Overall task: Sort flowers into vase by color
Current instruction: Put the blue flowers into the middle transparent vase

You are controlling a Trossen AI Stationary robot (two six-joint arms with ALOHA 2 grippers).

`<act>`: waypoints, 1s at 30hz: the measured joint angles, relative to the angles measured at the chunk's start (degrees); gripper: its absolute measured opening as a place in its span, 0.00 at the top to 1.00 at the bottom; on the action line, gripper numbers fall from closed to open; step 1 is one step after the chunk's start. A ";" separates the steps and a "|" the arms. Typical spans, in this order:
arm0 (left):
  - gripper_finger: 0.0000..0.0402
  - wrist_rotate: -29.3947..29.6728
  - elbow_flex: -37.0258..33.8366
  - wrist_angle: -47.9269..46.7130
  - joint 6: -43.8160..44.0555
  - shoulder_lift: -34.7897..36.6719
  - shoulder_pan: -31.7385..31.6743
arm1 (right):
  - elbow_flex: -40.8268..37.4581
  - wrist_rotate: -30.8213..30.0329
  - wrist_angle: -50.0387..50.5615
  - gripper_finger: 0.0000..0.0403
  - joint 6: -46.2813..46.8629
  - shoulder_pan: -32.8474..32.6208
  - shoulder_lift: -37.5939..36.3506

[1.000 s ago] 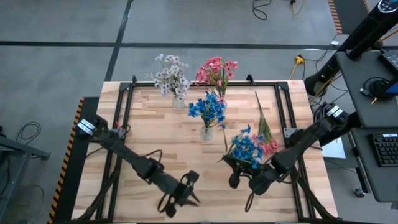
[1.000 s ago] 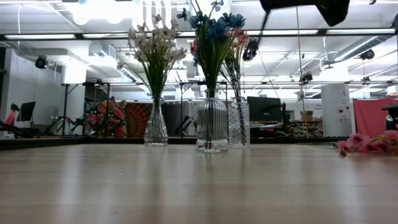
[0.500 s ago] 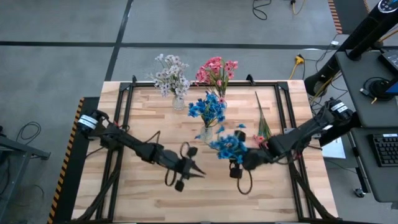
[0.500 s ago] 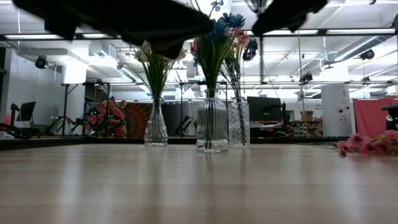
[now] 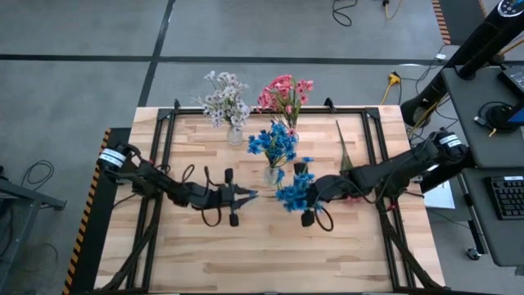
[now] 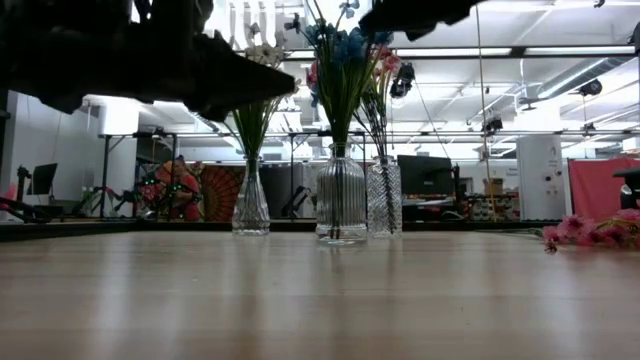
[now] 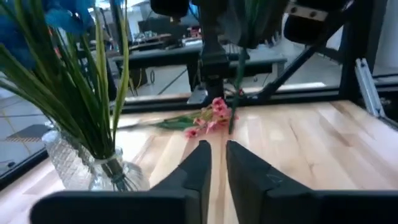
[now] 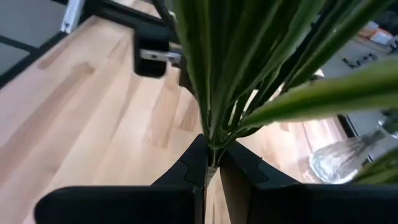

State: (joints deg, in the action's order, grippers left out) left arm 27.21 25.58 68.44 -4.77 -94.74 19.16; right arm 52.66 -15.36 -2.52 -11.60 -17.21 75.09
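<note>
Wooden table (image 5: 205, 254) holds three filled vases while the right gripper (image 5: 304, 182) clamps a blue spray (image 5: 291, 193) beside the blue vase (image 5: 271, 174); a pink spray (image 5: 348, 182) remains, left gripper (image 5: 246, 195) closed empty.

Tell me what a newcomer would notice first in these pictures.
First, the three glass vases at the table's far side, holding white flowers, pink flowers and blue flowers. Next, the right gripper, shut on a blue spray just beside the blue vase, with the left gripper shut and empty close by. A pink spray lies on the table to the right.
</note>
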 joint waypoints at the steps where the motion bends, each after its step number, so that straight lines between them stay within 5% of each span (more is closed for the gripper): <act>1: 0.89 0.35 0.04 -0.59 0.38 0.00 -0.07 | -0.31 -0.18 0.20 0.94 -0.07 0.28 -0.33; 18: 0.32 4.89 5.79 -4.54 3.22 -7.15 -10.18 | -9.08 -0.20 4.49 0.94 -1.01 3.21 -17.91; 30: 0.16 2.14 5.79 -4.52 5.00 -9.86 -11.78 | -9.31 -0.10 4.96 0.94 -0.20 3.68 -16.44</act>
State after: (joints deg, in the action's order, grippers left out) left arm 29.34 31.38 63.92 0.23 -104.60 7.38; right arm 43.35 -15.45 2.44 -11.80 -13.53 58.65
